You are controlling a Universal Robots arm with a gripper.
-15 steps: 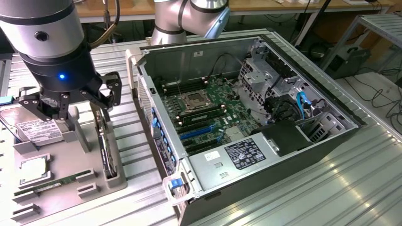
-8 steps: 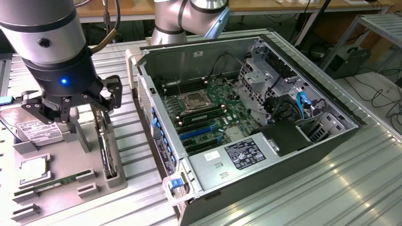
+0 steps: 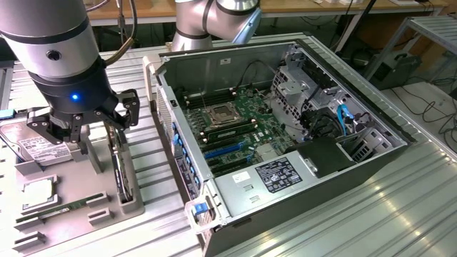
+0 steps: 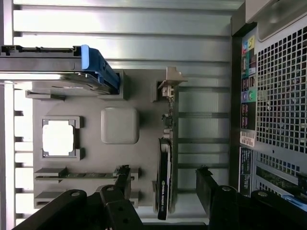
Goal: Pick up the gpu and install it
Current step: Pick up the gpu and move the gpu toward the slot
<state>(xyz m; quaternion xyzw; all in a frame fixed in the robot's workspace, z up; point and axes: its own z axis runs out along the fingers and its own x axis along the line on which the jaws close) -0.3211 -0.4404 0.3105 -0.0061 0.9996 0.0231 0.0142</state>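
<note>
The gpu (image 3: 122,172) stands on its long edge in a slot of the grey fixture tray (image 3: 71,227), beside the open computer case. In the wrist view the gpu (image 4: 163,191) shows edge-on as a thin black card, with its silver bracket (image 4: 171,79) at the far end. My gripper (image 3: 87,127) hangs open just above the card. Its two black fingers (image 4: 122,178) stand apart on either side of the card's edge without touching it. Nothing is held in the gripper (image 4: 164,176).
On the tray lie a hard drive (image 4: 96,64) in a blue carrier, a processor (image 4: 57,138), a memory stick (image 4: 81,175) and a blank square pad (image 4: 120,125). The open computer case (image 3: 307,80) lies at the exterior view's right, showing its motherboard (image 3: 236,128) and blue slots (image 3: 225,150).
</note>
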